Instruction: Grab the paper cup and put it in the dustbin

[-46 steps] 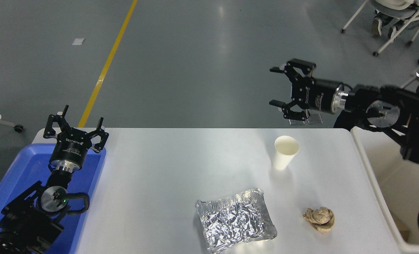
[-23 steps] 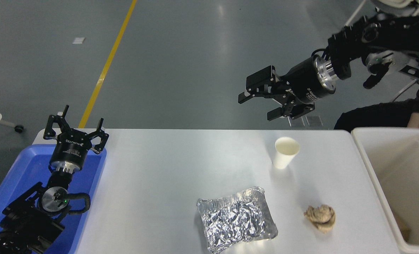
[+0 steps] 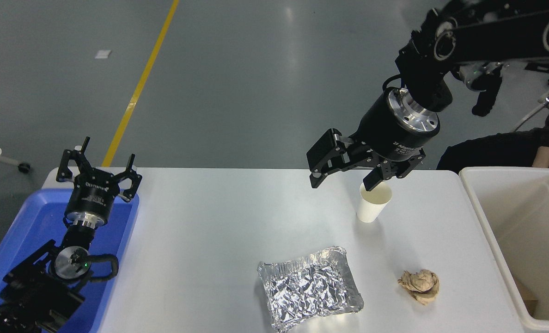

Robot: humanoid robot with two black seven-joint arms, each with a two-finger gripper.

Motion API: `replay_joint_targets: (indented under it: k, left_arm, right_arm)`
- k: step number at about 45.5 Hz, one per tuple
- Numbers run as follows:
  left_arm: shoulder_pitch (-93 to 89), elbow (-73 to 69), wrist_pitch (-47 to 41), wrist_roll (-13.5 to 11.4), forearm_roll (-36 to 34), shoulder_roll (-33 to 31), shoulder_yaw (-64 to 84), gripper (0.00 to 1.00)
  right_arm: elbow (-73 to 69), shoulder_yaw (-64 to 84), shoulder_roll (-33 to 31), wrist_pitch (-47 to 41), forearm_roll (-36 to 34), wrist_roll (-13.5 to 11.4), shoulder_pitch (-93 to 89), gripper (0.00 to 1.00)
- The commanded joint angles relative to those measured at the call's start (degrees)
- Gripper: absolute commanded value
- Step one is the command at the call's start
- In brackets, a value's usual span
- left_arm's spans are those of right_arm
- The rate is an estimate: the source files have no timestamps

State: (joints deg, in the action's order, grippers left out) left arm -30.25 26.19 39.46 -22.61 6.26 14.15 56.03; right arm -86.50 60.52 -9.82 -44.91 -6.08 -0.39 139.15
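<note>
The white paper cup [image 3: 372, 204] stands upright on the white table [image 3: 219, 217], toward its far right. My right gripper [image 3: 344, 179] is open and hangs high above and left of the cup; one fingertip overlaps the cup's rim in the picture, the other is well to the left. It holds nothing. The off-white dustbin [image 3: 487, 231] stands at the table's right edge. My left gripper [image 3: 100, 166] is open and parked at the lower left.
A crinkled foil tray [image 3: 309, 287] lies at the front middle. A crumpled brown paper ball [image 3: 420, 286] lies front right. A blue plastic tray [image 3: 20, 231] sits under the left arm. A person's dark sleeve [image 3: 501, 150] shows behind the dustbin.
My right arm has swung up and leftward off the dustbin, then moved its open gripper toward the cup. The cup has not moved. The left arm is still.
</note>
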Motion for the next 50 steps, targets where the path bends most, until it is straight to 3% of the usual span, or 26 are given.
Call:
replay_joint_targets:
  k: [1, 18, 29, 40, 44, 50]
  left_arm:
    - [0.1, 0.0, 0.0, 0.0, 0.0, 0.0, 0.0, 1.0]
    - [0.0, 0.0, 0.0, -0.1, 0.1, 0.0, 0.0, 1.0]
    - [0.0, 0.0, 0.0, -0.1, 0.1, 0.0, 0.0, 1.0]
    - [0.0, 0.0, 0.0, -0.1, 0.1, 0.0, 0.0, 1.0]
    - [0.0, 0.0, 0.0, -0.1, 0.1, 0.0, 0.0, 1.0]
    - [-0.1, 0.0, 0.0, -0.1, 0.1, 0.0, 0.0, 1.0]
  right_arm:
    - [-4.2, 3.5, 1.2, -0.1, -1.5, 0.0, 6.0, 1.0]
    - [-1.6, 3.8, 0.8, -0.1, -0.9, 0.3, 1.0, 1.0]
    - [14.8, 1.5, -0.8, 0.7, 5.6, 0.7, -14.7, 1.0]
    - [29.9, -10.2, -5.7, 12.4, 31.3, 0.8, -36.6, 1.0]
    - [32.6, -11.6, -6.1, 16.9, 35.7, 0.7, -42.3, 1.0]
    - [38.2, -11.6, -6.1, 20.5, 36.8, 0.4, -49.1, 1.0]
